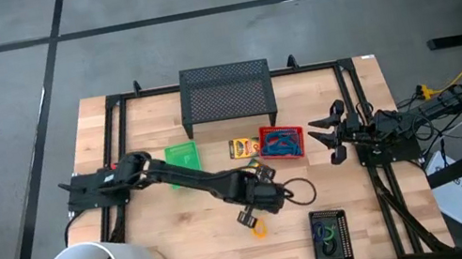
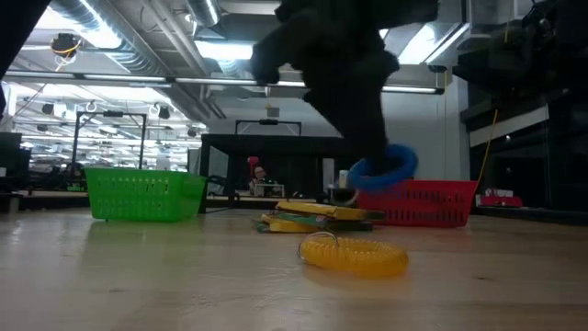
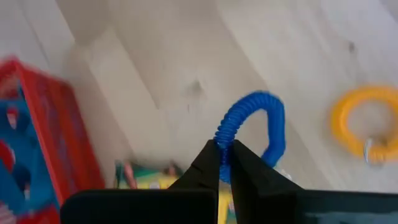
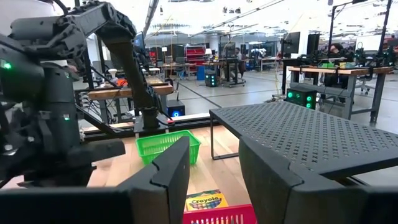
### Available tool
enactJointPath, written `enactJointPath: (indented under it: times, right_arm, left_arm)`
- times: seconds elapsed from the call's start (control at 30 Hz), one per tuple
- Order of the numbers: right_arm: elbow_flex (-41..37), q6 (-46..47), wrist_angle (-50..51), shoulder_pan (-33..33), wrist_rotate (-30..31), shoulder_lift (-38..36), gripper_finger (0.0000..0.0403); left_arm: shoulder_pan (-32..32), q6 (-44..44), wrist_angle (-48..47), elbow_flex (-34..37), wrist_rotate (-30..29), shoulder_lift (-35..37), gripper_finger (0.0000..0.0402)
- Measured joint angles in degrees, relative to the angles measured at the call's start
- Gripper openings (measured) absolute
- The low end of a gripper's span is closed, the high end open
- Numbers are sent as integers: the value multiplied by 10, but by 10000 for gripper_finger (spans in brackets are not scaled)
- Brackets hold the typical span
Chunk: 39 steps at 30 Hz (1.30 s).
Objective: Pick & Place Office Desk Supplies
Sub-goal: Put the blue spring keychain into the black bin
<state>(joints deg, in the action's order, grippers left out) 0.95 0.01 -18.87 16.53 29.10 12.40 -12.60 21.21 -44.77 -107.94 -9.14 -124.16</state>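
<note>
The left gripper is clamped on a blue coil ring and holds it clear of the table, just beside the yellow coil ring that lies on the wood — the step in hand appears to be carrying the blue ring to a container. The next move probably calls for travel over the black tray and release inside its walls. The red tray already holds blue items; the green tray shows no contents; the black tray holds small rings. Crayon boxes lie beside the red tray. The right gripper waits at the table's right edge, fingers apart.
</note>
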Motion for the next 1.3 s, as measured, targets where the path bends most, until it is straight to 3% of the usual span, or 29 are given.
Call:
enactJointPath:
  times: [0.2, 0.63, 0.97, 1.3]
  right_arm:
    - [0, -2, 0, 0, 0, 0, 140]
    - [0, -4, 0, 0, 0, 0, 139]
    - [0, -4, 0, 0, 0, 0, 139]
    - [0, -5, 0, 0, 3, 0, 139]
  left_arm:
    - [-2, 43, 117, -1, 84, 7, 7]
    - [-35, 151, 287, -1, 101, 0, 6]
    - [-33, 152, 470, -1, 152, -65, 5]
    - [-15, 139, 562, -1, 174, -81, 4]
